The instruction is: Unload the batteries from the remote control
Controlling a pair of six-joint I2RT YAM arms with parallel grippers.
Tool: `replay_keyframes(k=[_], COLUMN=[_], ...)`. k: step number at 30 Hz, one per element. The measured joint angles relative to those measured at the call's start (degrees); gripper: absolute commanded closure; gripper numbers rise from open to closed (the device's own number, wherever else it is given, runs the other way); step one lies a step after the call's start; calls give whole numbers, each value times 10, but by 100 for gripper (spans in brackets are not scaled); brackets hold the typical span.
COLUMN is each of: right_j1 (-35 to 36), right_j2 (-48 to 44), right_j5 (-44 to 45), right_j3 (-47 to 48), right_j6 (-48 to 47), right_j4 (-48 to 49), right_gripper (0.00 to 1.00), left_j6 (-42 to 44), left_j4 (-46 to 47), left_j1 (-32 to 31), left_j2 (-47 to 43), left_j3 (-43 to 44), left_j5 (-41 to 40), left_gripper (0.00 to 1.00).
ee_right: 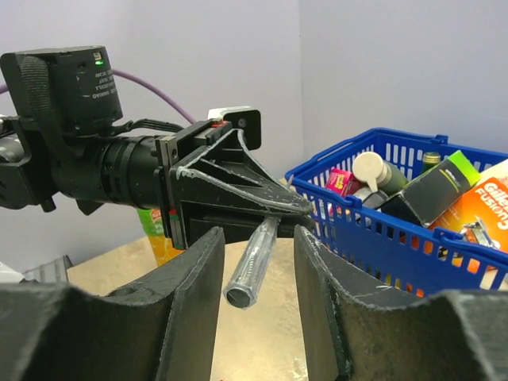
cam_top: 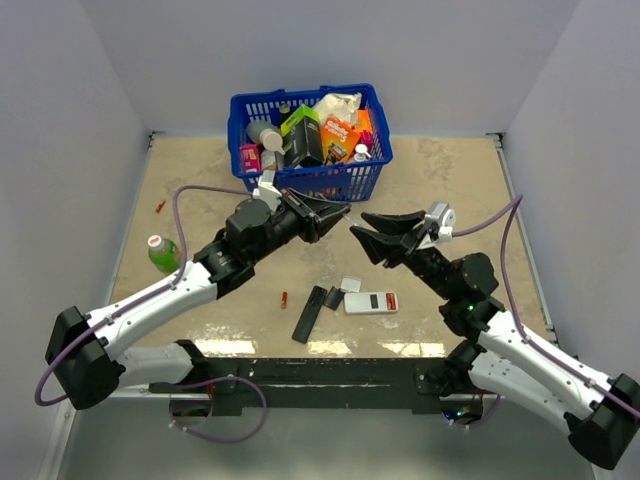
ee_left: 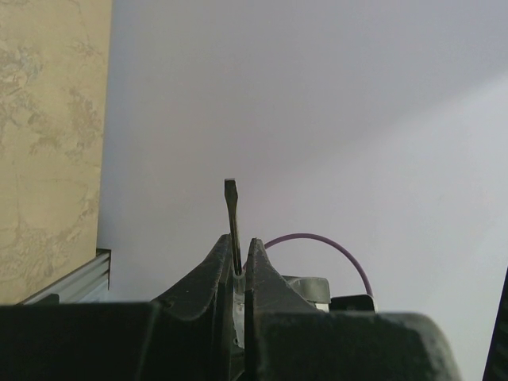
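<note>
A white remote control lies on the table near the front, with red showing at its right end. A black remote lies to its left. One red battery rests loose beside the black remote, and another lies far left. Above the table, my left gripper is shut on a screwdriver; its flat blade sticks out past the fingers. My right gripper faces it, open, its jaws on either side of the clear handle with a gap on each side.
A blue basket full of packages stands at the back centre, close behind both grippers. A green bottle stands by the left arm. Two small cover plates lie by the remotes. Walls enclose the table on three sides.
</note>
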Motion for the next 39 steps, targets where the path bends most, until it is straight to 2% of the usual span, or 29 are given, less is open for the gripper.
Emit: replay_keyframes(k=[5,6,8,9,13,14,15,16,18,19,22,26,31,35,39], right_j1=[14,17,19,18,21,22,22,22,26,28,27,27,27,27,27], right_j2=[3,3,3,3,2,2,2,1,-1,-2,-3,-3,39,104,162], right_j5=[8,12,21,32,44,45,49,51,63,78,127,202,273,292,293], right_j3=[1,1,1,1,6,9,10,11,17,24,61,139,266,355,376], right_j6=[-1,-2,-6,-8,-14,-14,-14,-14,-10,-8,0,22,66,119,155], right_j4=[-1,-1,-1,-2,-16,-22,-28,-33,-52,-66,-135,-268,-489,-661,-798], right_gripper=[72,84,97,100,100,100,100,100,100,100,100,100,100,100,100], left_j6=[0,-1,-1,-3,-10,-10,-10,-11,-5,0,25,73,178,277,353], left_j4=[0,0,0,-1,-1,0,0,0,2,-2,-38,-98,-170,-228,-252], left_j1=[-4,-5,-6,-6,-7,-6,-6,-7,-7,-7,-7,-7,-6,-6,-5], left_j2=[0,0,0,-1,-1,-2,-2,-3,-5,-6,-22,-63,-129,-141,-125], left_j3=[0,0,0,0,-3,-5,-6,-8,-13,-14,-14,-15,-16,-16,-34], left_j5=[0,0,-3,-5,-11,-10,-11,-11,-10,-9,-12,-33,-72,-98,-92], left_gripper=[100,100,100,100,100,96,88,64,45,32,22,21,22,26,32])
